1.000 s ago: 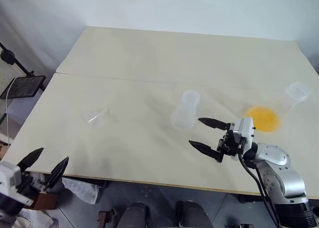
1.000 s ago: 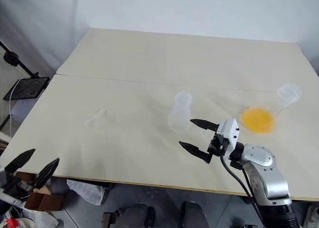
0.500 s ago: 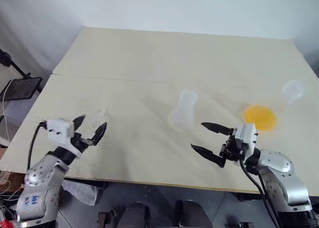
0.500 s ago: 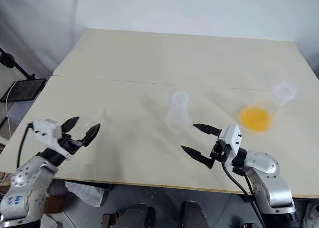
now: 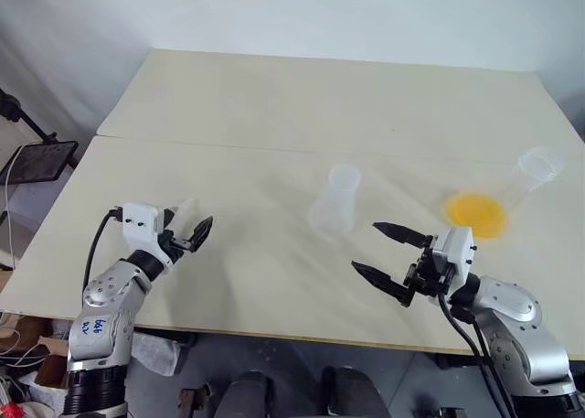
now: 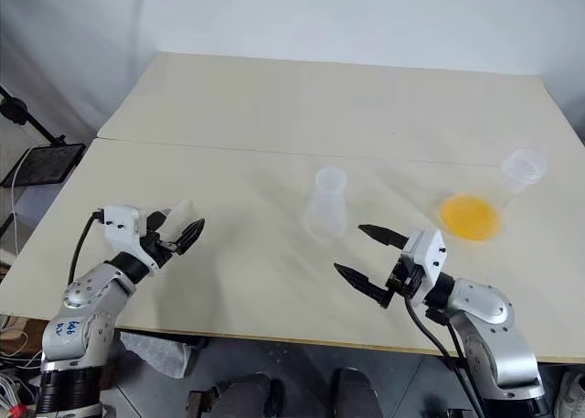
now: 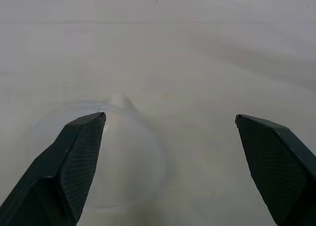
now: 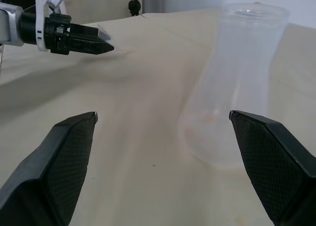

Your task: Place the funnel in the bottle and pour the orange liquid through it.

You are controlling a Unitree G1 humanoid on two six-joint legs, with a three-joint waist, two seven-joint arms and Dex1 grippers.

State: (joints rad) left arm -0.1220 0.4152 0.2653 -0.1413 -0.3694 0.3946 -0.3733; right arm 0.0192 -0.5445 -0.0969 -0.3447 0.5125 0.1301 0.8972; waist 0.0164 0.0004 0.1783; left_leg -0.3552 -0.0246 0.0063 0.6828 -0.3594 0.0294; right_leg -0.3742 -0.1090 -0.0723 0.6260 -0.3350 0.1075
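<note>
Small clear plastic funnel (image 7: 116, 152) lies on pale worktop (image 5: 274, 107), beside the left pincer (image 5: 187, 233), jaws apart. Likely light, slick, easily nudged; best taken across the cone. Right pincer (image 5: 384, 250) spread wide.

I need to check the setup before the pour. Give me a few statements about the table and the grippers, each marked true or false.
1. The small clear plastic funnel already sits in the smaller clear cone-shaped flask. False: it lies on the table, at the left gripper.
2. The left gripper is open. True.
3. The right gripper holds the smaller flask. False: it is open and apart from it.
4. The orange liquid is in the larger clear flask, which lies tipped at the robot's right. True.
5. The smaller flask stands upright. True.
</note>
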